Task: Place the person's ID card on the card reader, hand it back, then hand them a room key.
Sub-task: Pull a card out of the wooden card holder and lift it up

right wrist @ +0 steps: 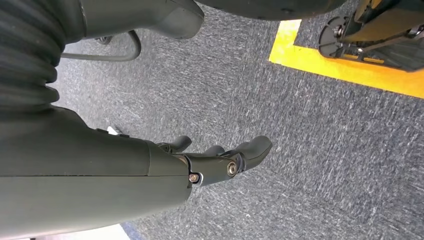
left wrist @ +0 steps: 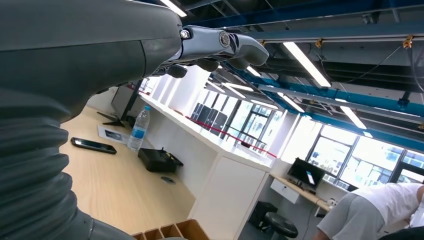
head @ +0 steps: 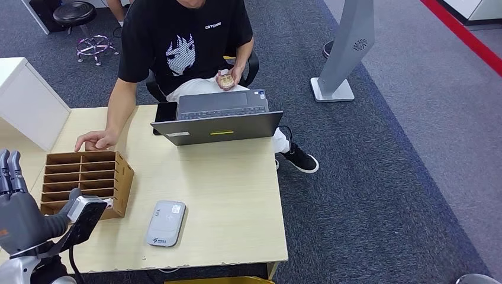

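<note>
Grey and idle, left hand: up at the near left corner of the table, fingers straight and apart, gripping nothing. Seen from its wrist: fingertips loosely bent against a ceiling of strip lights, palm bare.

Right hand down low, hanging over grey carpet near a strip of yellow tape. Fingers gently curved, apart, holding nothing either.

Just beyond the left hand, touching distance: wooden slotted box, compartments stacked in two columns. Contents too dark to make out; can't tell any key.

Next along the near edge, right of the box: reader, pale grey, flat on the tabletop, nothing lying on it.

Further out, at the box's far side: person's hand resting on the table, right by the box's back edge. Other hand held at the lap, pinching a small tan thing. Too small to say for certain whether that's the ID card, but well apart from the reader in any case.

Between person and reader: grey laptop, open, at the far edge. Beside it, a dark phone.

Out on the floor: black stool top left, grey stand to the right, white cabinet against the table's left end.
</note>
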